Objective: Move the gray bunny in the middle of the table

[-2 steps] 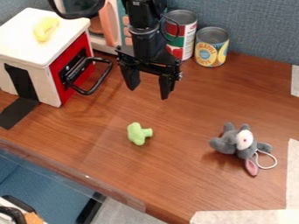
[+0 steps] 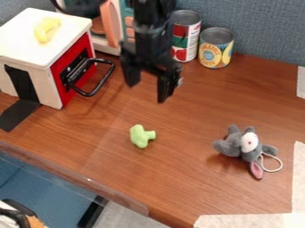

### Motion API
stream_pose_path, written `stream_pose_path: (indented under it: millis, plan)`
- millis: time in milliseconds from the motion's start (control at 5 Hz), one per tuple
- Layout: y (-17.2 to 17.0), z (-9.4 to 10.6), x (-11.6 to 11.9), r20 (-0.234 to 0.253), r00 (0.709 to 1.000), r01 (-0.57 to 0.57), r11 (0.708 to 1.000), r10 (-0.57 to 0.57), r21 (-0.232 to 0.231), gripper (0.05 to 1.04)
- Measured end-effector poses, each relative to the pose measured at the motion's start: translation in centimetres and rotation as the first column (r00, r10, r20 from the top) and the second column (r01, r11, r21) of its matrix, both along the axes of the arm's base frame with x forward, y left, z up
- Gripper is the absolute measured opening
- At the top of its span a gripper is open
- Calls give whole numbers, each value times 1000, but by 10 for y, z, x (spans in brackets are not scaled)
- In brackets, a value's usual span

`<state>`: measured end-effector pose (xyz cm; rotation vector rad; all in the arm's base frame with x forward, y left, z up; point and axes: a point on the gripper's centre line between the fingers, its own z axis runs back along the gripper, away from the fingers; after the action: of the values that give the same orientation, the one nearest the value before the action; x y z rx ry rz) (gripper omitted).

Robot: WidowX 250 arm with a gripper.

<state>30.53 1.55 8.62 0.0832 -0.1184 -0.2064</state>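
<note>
Well, gray bunny (image 2: pixel 233 146), plush, pink inner ear, white string loop.

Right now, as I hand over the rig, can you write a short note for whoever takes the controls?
Gripper: open and empty, hanging over the back of the table, near the cans.
Gray bunny: lying at the right, near the tape strip, its white cord loop toward the tape.
Done: bunny not in the middle yet, not grasped.
Left: reach it, grip it, carry it leftward to the middle, release. The green toy lies left of that path's end; probably best to stop short of it.
</note>
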Motion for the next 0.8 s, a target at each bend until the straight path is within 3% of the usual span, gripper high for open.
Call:
stream_pose_path:
  millis: [200,400,800]
  plan:
    - [-28,4,4,42,972,230,973,-230,10,1001]
    - [-66,4,5,25,926,376,927,-376,7,1001]
    - [-121,-33,4,-35,917,394,916,-397,-74,1001]
